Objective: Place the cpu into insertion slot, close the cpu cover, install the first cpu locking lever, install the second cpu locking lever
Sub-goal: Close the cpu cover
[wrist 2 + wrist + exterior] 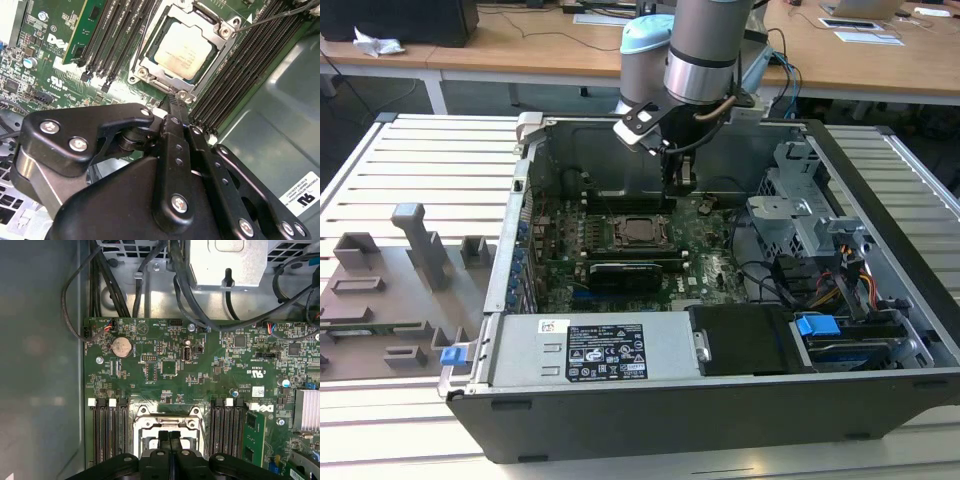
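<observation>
The cpu (182,49) lies flat in the insertion slot (134,78), its silver-grey top showing; in the exterior view the cpu (640,230) sits mid-motherboard. The cpu cover (151,64) lies down around the chip as a silver frame. A thin wire locking lever (272,16) runs out from one corner of the socket. My gripper (173,102) is shut, with nothing visible between its black fingers, and its tips are at the socket's edge. In the first wrist view the gripper (170,436) stands over the socket frame (150,423). The exterior view shows the gripper (680,182) just behind the socket.
Black memory slots (107,35) flank the socket on both sides. Cables (150,270) and a metal bracket (227,260) hang beyond the board. The case walls (525,200), a drive cage (800,215) and the power supply (600,350) enclose the work area.
</observation>
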Tool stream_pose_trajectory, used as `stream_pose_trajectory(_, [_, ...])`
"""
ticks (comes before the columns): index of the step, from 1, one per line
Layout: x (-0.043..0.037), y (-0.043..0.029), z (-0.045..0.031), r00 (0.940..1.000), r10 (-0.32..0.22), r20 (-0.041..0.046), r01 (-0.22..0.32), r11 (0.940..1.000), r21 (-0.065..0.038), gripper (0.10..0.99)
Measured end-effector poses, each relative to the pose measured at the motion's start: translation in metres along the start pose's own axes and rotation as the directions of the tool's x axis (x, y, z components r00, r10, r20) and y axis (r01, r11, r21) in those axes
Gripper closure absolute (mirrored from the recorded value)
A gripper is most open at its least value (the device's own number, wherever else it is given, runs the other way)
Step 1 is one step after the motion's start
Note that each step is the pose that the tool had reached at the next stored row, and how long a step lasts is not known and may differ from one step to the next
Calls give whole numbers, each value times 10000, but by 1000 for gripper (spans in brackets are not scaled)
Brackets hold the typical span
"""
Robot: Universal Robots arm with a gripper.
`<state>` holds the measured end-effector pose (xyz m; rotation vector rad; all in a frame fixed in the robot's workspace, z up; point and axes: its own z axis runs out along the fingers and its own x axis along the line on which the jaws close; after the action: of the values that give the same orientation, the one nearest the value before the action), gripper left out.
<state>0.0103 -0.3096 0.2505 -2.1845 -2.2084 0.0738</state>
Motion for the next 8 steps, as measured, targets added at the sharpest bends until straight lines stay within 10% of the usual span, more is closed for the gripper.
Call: stream_pose_trajectory(8, [1,-63,7,10000,-1,1,1,10000,0,980])
